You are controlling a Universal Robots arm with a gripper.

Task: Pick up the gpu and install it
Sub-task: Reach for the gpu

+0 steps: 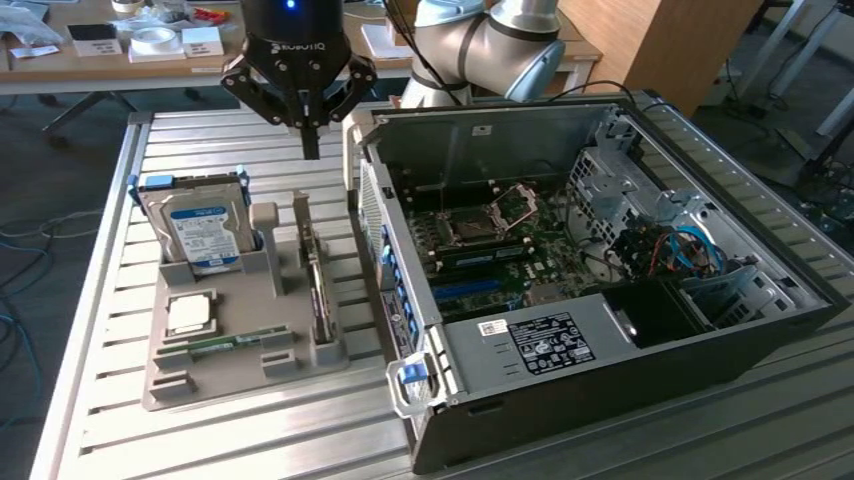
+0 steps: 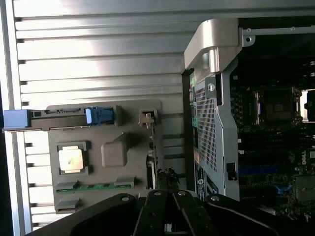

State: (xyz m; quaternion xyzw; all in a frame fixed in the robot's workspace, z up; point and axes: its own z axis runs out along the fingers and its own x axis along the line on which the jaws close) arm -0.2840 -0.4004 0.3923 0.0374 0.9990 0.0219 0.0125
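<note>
The work is, as I judge it, at its very start. The graphics card (image 1: 316,290) stands on its thin edge in a slot of the gray holder tray (image 1: 227,382), along the side of the tray that is nearest to the open computer case (image 1: 601,400), and nothing touches it. The pincer (image 1: 311,146) hangs in the air above the end of the tray where the hard drive (image 1: 200,232) stands upright. It is about over the line of the card but clearly apart from it. Its two fingers are pressed together and they hold nothing. The square processor chip (image 1: 188,314) lies flat and the green memory stick (image 1: 220,346) stands on its long edge toward the opposite end of the tray. So the picking up is not yet done, and neither is the installing: the card is in the tray, not in the case, which lies just beside the tray with its board uncovered.
</note>
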